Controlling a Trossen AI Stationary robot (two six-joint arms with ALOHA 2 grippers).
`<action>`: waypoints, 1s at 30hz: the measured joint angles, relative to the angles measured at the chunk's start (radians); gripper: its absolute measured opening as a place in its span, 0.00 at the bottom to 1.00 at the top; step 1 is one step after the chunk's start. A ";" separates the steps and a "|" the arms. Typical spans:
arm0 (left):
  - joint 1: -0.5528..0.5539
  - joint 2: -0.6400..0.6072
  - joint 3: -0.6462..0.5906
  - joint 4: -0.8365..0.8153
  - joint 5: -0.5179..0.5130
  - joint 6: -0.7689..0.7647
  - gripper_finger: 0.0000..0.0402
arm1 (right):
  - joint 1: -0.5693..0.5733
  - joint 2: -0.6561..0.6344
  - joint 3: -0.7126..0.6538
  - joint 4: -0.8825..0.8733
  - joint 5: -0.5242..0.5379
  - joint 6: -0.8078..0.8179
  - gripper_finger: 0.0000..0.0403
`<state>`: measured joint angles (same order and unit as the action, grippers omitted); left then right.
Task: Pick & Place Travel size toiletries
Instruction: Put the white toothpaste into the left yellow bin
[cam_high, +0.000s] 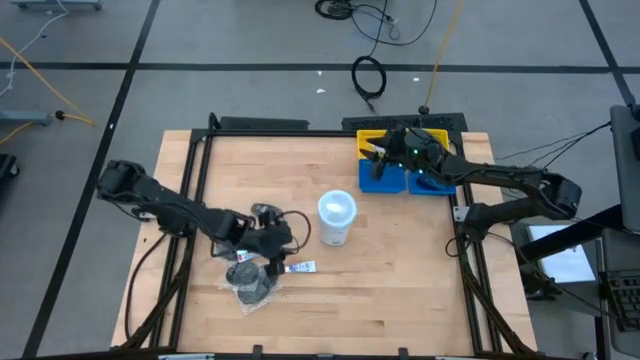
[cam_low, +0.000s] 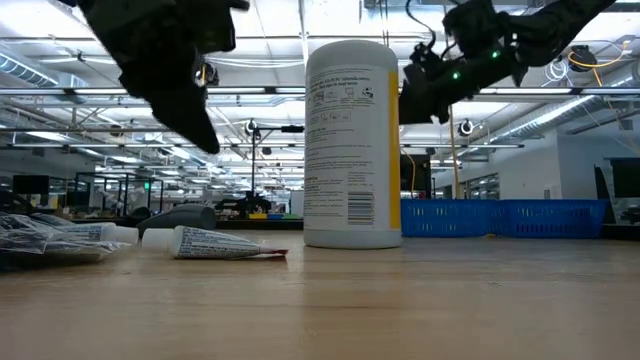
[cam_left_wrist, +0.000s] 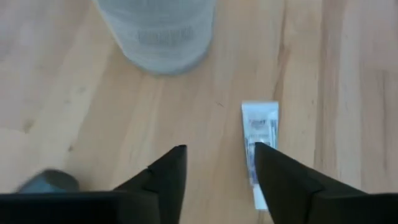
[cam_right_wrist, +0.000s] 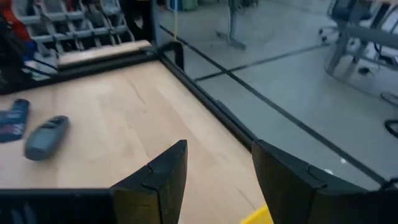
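Bench (cam_high: 400, 260): toiletries clustered near front-left.
White tub (cam_high: 336, 217): upright, just beyond left tool; risk of knock-over if arm swings wide.
Bins (cam_high: 392, 178): right tool (cam_high: 385, 150) above them, fingers apart, empty.
Left tool (cam_high: 272, 242): fingers apart, empty, hovering low.
White tube (cam_left_wrist: 259, 149): flat, beside one finger, not between; closing likely misses or flicks it.

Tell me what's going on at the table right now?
The left tool hangs open and empty above a small white tube lying on the wooden table, near the pile of wrapped toiletries and the white tub. The right tool hovers open and empty over the yellow bin and blue bin.
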<state>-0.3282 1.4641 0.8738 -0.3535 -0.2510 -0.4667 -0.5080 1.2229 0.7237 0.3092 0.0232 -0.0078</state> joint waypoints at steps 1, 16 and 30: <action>-0.008 0.013 0.000 0.003 0.000 -0.006 0.50 | 0.011 -0.014 0.000 0.001 0.000 0.000 0.44; -0.061 0.210 0.000 0.018 0.043 -0.071 0.59 | 0.188 -0.191 0.000 0.003 0.012 -0.039 0.42; -0.058 0.227 -0.002 0.071 0.106 -0.057 0.57 | 0.249 -0.200 0.000 0.001 0.089 -0.088 0.42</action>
<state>-0.3859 1.6913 0.8722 -0.2825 -0.1454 -0.5237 -0.2592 1.0229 0.7235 0.3099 0.1120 -0.0956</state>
